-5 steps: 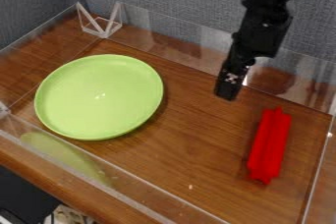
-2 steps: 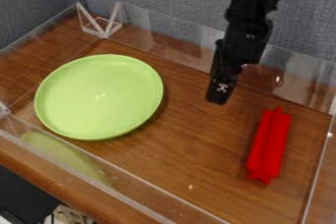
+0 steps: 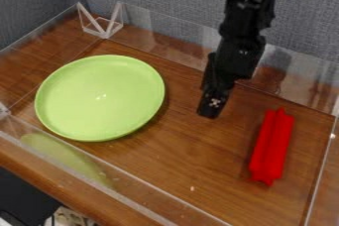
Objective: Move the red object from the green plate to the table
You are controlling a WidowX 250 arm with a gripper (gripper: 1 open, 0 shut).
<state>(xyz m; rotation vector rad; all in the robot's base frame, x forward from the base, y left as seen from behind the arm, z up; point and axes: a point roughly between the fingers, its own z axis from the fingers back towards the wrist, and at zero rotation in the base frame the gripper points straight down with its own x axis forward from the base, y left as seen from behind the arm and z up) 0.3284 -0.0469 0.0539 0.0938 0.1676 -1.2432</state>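
Observation:
The red object [image 3: 272,146], a bright red bar, lies flat on the table [image 3: 172,151] near the right wall. The green plate [image 3: 99,96] rests on the left half of the table with nothing on it. My black gripper [image 3: 212,104] points down between the two, low over the wood. It hangs just right of the plate's rim and left of the bar's far end, touching neither. Its jaws look closed, with nothing between them.
Clear acrylic walls [image 3: 159,202] edge the tabletop on all sides. A small white wire-frame stand [image 3: 101,19] sits in the back left corner. A grey backdrop rises behind the table.
The gripper has moved down and to the left, away from the back wall and closer to the plate's right rim. The red bar and the plate have stayed put.

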